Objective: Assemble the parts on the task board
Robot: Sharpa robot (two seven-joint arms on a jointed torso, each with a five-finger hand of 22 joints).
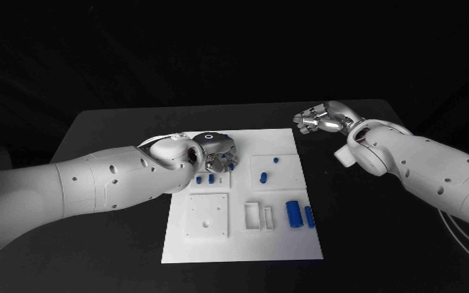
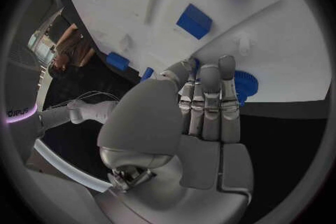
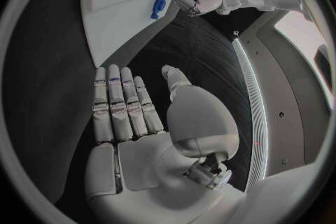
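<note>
Loose blue cylindrical parts (image 1: pixel 293 213) lie unassembled on the white task board (image 1: pixel 245 245), the left hand (image 1: pixel 217 157) touching a blue round part (image 2: pixel 245 85), the right hand (image 1: pixel 318 121) open, empty.

We see a black table (image 1: pixel 117 123) filling the middle of the frame, and the white task board (image 1: pixel 278 239) lies flat at its centre.
</note>
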